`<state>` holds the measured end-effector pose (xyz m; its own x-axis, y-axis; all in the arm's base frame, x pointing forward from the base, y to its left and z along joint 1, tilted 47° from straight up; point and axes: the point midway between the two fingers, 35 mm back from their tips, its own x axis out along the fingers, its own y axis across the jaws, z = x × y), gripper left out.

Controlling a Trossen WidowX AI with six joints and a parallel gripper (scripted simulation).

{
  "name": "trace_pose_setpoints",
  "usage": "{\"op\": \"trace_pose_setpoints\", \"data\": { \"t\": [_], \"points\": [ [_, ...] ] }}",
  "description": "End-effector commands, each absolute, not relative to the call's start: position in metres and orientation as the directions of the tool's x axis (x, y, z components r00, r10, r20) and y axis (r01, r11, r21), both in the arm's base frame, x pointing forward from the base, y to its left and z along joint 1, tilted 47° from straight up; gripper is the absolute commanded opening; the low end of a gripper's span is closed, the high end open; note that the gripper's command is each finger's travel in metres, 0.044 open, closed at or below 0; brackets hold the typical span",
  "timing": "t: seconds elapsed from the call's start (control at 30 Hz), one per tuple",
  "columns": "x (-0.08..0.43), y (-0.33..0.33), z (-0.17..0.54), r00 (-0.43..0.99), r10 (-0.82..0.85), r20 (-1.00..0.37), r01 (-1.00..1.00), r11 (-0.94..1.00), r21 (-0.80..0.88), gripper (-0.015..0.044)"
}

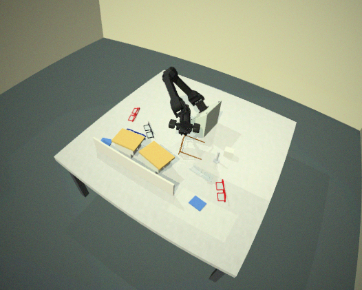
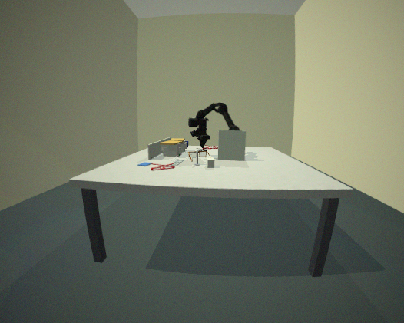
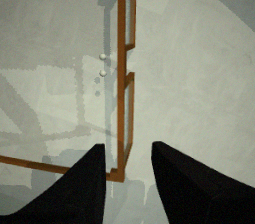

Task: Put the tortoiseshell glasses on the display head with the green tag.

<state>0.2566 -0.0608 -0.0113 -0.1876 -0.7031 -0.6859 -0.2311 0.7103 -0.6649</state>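
The tortoiseshell glasses (image 1: 182, 144) (image 2: 191, 156) (image 3: 121, 100) are just below the arm's jaws (image 1: 184, 133) (image 2: 203, 147), temples spread toward the side with the slim post (image 1: 217, 158) (image 2: 197, 158). The jaws stand a little apart and grip nothing; in the wrist view one end of the brown front shows between their tips. Whether the glasses sit on the green-tagged head cannot be told, as neither head nor tag can be made out.

A pale block (image 1: 228, 151) (image 2: 210, 163) stands near the post. An upright panel (image 1: 213, 119) (image 2: 232, 145) rises beside the arm, and a blue square (image 1: 197, 203) (image 2: 144, 164) lies on the surface (image 1: 256, 145) (image 2: 255, 177) near red glasses (image 1: 224, 191) (image 2: 163, 169).
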Motion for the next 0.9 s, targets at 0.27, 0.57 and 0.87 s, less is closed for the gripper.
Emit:
{"op": "trace_pose_setpoints", "data": {
  "t": [0.27,0.57,0.87],
  "points": [
    [0.2566,-0.0608,-0.0113,-0.188,-0.703,-0.686,-0.231,0.710,-0.665,0.0200],
    [0.2563,-0.0536,-0.0087,-0.189,-0.699,-0.689,-0.217,0.715,-0.665,0.0140],
    [0.2562,-0.0547,-0.0099,-0.189,-0.699,-0.690,-0.217,0.715,-0.665,0.0140]
  ]
}}
